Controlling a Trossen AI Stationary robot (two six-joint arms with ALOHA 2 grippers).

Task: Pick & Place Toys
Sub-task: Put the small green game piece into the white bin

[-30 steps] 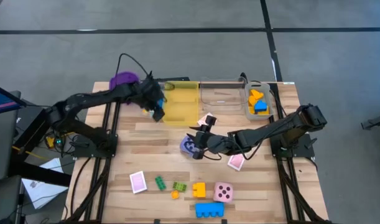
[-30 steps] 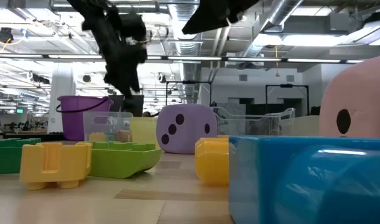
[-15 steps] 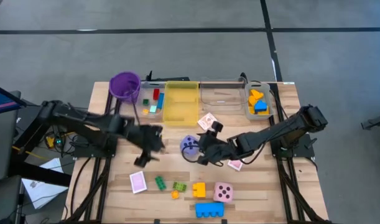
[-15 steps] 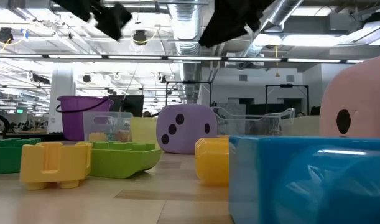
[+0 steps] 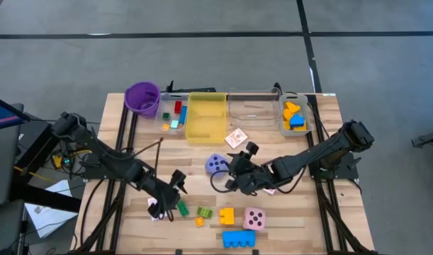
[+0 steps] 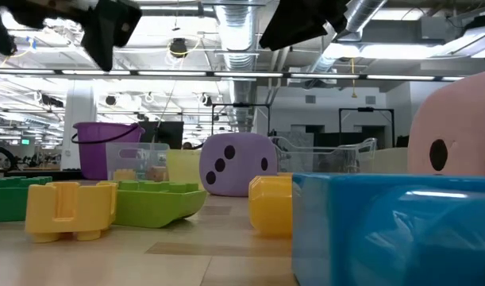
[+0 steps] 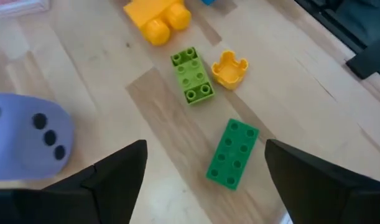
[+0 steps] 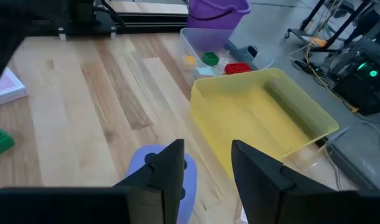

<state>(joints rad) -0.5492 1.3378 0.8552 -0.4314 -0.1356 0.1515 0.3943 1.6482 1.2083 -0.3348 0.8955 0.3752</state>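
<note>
My left gripper (image 5: 172, 198) hangs open above the table's near left part. Between its fingers the left wrist view shows a dark green brick (image 7: 233, 152) lying flat on the wood. A light green brick (image 7: 193, 74), a small yellow piece (image 7: 230, 68) and a yellow brick (image 7: 157, 14) lie beyond it. A pink-backed card (image 5: 155, 207) lies partly under the gripper. My right gripper (image 5: 229, 181) stands open at mid-table, just beside and above the purple die (image 5: 216, 165), which sits on the wood below one finger (image 8: 168, 171). Nothing is between either pair of fingers.
At the near edge sit a pink die (image 5: 254, 218) and a blue brick (image 5: 239, 239). Along the far edge stand the purple cup (image 5: 142, 98), a clear bin with bricks (image 5: 173, 115), the yellow bin (image 5: 206, 117) and more clear bins (image 5: 294, 117). Cards (image 5: 236, 137) lie mid-table.
My left gripper has swung from over the far bins toward the table's near edge and rolled about its own axis. It now stands above the green bricks and the card. My right gripper has shifted a little toward the near edge beside the purple die and turned its wrist. No toy has moved.
</note>
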